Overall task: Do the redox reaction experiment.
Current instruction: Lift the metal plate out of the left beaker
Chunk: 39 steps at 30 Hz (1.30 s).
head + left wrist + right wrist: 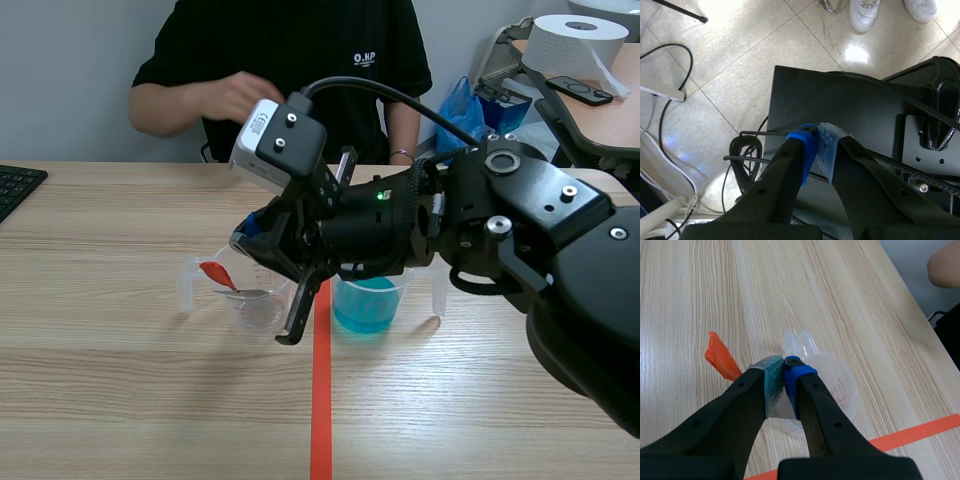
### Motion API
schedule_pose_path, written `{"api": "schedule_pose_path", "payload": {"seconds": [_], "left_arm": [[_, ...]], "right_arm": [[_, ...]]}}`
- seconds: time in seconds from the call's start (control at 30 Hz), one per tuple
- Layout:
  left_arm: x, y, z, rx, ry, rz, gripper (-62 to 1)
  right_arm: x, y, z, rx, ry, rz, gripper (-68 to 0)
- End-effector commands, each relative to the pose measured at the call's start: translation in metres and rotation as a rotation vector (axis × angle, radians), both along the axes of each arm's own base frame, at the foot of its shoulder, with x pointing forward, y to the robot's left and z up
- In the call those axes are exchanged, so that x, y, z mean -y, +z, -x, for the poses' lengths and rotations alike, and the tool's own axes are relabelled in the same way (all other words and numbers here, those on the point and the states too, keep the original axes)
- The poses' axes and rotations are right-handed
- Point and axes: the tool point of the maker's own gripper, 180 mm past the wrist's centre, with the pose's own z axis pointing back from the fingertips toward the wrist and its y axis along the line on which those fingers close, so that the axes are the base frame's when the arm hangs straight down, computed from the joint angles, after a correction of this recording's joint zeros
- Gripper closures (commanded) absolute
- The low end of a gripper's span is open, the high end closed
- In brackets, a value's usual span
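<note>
The right claw [784,371] hung over the clear measuring cup [842,390] on the tabletop [120,400], pads pressed together; possibly something thin sat between them, but I could not tell. The red-handled spoon [720,360] leaned in that cup, just beside the claw. The beaker of blue liquid [365,305] stood nearby. The left claw [817,137] was closed on nothing. The step looked like spoon work, so next the right claw would need to open and take the handle.
</note>
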Motion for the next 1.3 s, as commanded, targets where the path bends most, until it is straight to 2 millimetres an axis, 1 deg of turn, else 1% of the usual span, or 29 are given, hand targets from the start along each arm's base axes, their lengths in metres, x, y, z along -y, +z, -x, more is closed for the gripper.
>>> {"api": "schedule_pose_path", "payload": {"seconds": [0.0, 0.77, 1.07, 1.27], "left_arm": [[-0.001, 0.002, 0.001, 0.009, 0.002, -0.001, -2.7], [-0.001, 0.002, 0.001, 0.009, 0.002, -0.001, -2.7], [-0.001, 0.002, 0.001, 0.009, 0.002, -0.001, -2.7], [-0.001, 0.002, 0.001, 0.009, 0.002, -0.001, -2.7]], "right_arm": [[-0.003, 0.016, -0.003, 0.036, 0.013, -0.030, -0.6], [-0.004, 0.018, -0.003, 0.030, 0.014, -0.043, -0.6], [-0.008, 0.030, 0.000, 0.017, 0.023, -0.100, -0.6], [-0.012, 0.048, 0.005, 0.040, 0.040, -0.132, -0.6]]}}
